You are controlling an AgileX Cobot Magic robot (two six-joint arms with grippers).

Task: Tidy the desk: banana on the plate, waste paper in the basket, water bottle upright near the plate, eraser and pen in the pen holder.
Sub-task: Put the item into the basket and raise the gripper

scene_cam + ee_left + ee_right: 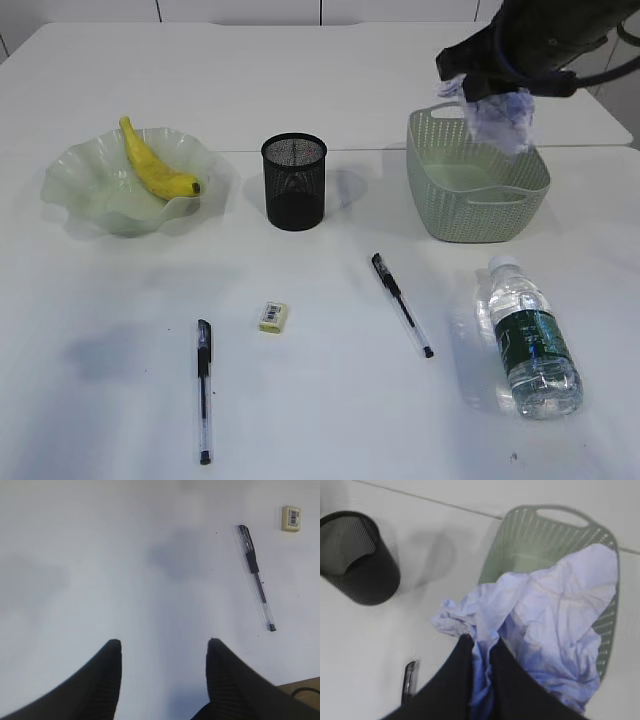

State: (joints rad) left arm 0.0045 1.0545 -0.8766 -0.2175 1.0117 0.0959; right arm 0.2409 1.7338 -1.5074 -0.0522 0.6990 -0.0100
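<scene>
My right gripper (pixel 481 642) is shut on crumpled pale-blue waste paper (pixel 555 625) and holds it above the green basket (pixel 470 205), which also shows in the right wrist view (pixel 505 555). In the exterior view the paper (pixel 505 118) hangs over the basket's back rim. The banana (pixel 152 165) lies on the green plate (pixel 70 190). The black mesh pen holder (pixel 294 180) stands mid-table. The eraser (pixel 273 316), two pens (pixel 203 388) (pixel 402 304) and the water bottle (pixel 530 338), on its side, lie on the table. My left gripper (pixel 164 647) is open and empty over bare table.
The left wrist view shows one pen (pixel 257 575) and the eraser (pixel 291 518) to the upper right of my left fingers. The pen holder (pixel 355 555) shows in the right wrist view, left of the basket. The white table's back edge runs behind the basket.
</scene>
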